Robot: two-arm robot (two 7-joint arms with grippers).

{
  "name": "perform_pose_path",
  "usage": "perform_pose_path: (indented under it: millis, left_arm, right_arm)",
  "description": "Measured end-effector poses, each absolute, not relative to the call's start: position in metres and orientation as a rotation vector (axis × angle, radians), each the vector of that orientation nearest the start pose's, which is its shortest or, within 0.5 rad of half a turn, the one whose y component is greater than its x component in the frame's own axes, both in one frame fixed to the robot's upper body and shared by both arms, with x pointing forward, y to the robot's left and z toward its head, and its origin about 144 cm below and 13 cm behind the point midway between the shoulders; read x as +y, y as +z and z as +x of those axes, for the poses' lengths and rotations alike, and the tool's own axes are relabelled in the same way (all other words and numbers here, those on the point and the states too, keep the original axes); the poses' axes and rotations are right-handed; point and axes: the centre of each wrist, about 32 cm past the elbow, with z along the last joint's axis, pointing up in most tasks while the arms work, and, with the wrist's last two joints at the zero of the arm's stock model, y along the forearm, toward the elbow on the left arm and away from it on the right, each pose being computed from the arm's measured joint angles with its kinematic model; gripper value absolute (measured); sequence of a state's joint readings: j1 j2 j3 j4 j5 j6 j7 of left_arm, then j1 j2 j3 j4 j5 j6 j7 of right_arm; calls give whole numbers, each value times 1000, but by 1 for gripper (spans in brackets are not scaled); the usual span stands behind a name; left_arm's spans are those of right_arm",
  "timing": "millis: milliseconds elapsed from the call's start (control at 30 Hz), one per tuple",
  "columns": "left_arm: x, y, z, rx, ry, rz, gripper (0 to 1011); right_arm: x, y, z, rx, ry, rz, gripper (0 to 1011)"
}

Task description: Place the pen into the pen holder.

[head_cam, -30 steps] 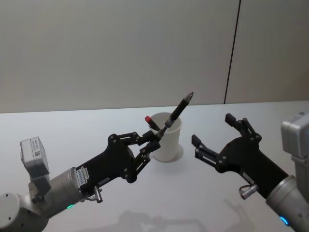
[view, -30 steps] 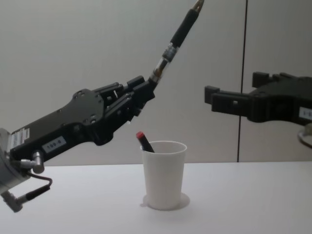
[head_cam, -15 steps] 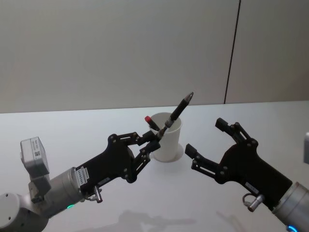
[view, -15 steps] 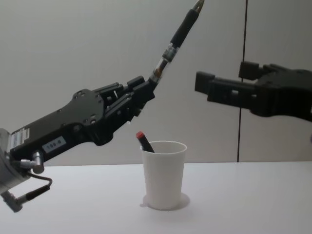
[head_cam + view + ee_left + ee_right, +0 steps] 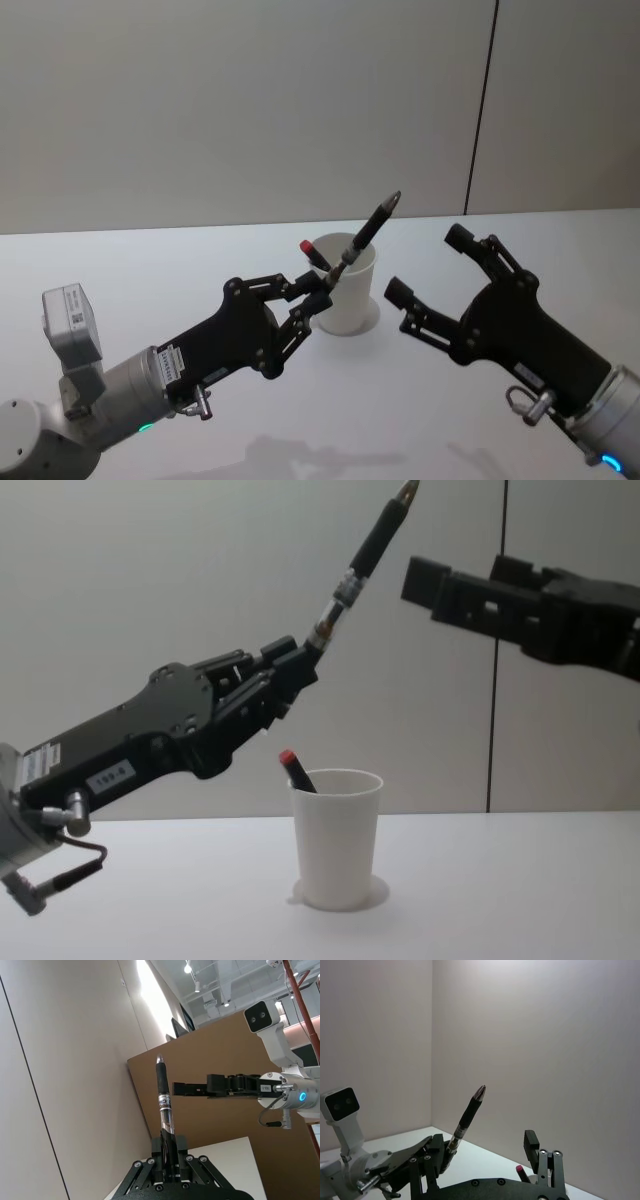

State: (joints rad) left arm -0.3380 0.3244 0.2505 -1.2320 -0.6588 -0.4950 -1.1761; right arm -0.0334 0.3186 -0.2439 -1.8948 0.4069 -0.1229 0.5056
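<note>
Nearest us, the left gripper (image 5: 322, 288) hangs above and just left of the pen holder (image 5: 348, 292), its fingers pinched tight on the lower end of the pen (image 5: 365, 235). The pen slants up and to the right, so its dark grip and tip stand high over the holder, well clear of the rim. This hold and this slant match what they were a second ago. What has changed is the right gripper (image 5: 425, 263). It is wide open and empty, and it has climbed from roughly mid-height to the right of the holder. In the chest view it now sits far above the holder, about level with the pen's upper half. It has also edged in toward the holder's side. We read that as an approach to the pen's free end, probably for a handover or regrasp, though we cannot tell how near it is in depth. Farther off, the white holder stands upright on the table (image 5: 150, 280), with a red-capped pen (image 5: 310, 250) already leaning inside it. The pen we care about is not yet in.
</note>
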Motion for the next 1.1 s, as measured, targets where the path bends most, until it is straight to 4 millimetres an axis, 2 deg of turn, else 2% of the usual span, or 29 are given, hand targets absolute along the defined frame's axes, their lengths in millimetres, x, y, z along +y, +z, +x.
perform_pose_path:
  millis: [467, 1100]
  left_arm:
    - [285, 1160, 546, -348, 349, -368, 177]
    - [285, 1160, 546, -348, 349, -368, 177]
  right_arm:
    - [-208, 1217, 447, -138, -698, 392, 1002]
    - [-184, 1208, 474, -36, -615, 490, 1001]
